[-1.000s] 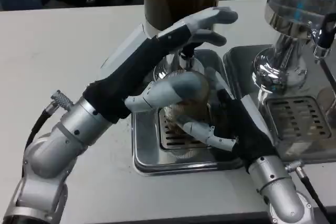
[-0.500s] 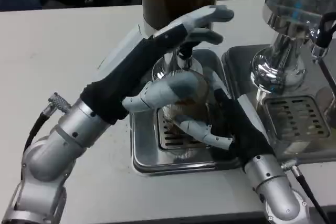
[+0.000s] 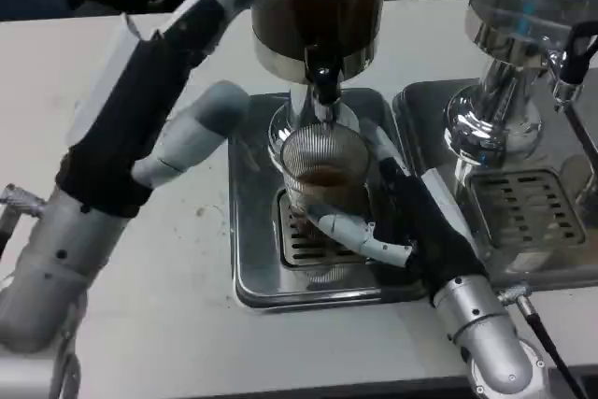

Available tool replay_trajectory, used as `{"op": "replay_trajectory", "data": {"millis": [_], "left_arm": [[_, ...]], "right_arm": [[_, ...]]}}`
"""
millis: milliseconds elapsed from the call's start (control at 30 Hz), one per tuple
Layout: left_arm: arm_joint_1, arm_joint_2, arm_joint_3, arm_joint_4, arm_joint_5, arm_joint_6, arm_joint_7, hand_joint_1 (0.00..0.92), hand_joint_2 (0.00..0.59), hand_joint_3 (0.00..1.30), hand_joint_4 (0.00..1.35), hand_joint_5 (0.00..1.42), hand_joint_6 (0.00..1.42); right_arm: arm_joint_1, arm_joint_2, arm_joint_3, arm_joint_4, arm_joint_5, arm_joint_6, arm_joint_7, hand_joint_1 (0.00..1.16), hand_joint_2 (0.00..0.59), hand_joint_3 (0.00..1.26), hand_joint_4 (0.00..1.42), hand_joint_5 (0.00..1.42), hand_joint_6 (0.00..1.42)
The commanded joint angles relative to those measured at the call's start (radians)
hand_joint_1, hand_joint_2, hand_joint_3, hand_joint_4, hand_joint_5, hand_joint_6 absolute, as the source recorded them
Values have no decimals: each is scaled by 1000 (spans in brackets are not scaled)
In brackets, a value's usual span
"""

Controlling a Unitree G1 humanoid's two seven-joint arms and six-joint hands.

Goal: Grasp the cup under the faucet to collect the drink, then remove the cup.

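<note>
I am standing at the tabletop (image 3: 112,35), filling. The dispenser (image 3: 318,7) is sitting at twelve o'clock, tray (image 3: 248,268) beneath it. My left robot hand (image 3: 177,72), released, is hovering at ten. My right robot hand (image 3: 397,221) is grasping the cup (image 3: 322,179) under the faucet (image 3: 322,86). Next I am judging: lift clear without tipping. A second machine (image 3: 505,109) is crowding three o'clock.
</note>
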Motion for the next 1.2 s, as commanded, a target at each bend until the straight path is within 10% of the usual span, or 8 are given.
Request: {"op": "replay_trajectory", "data": {"millis": [33, 467, 1200], "left_arm": [[85, 13, 47, -19, -35, -10, 14, 0, 124, 184, 38, 186, 121], [275, 41, 160, 114, 138, -16, 139, 0, 130, 31, 0, 0, 0], [356, 80, 41, 265, 421, 42, 316, 0, 141, 0, 0, 0, 0]], "right_arm": [[3, 1, -1, 7, 9, -30, 0, 705, 195, 0, 0, 0, 0], [-24, 15, -10, 52, 21, -45, -4, 710, 198, 0, 0, 0, 0], [-68, 45, -4, 158, 29, -103, -2, 735, 195, 0, 0, 0, 0]]}}
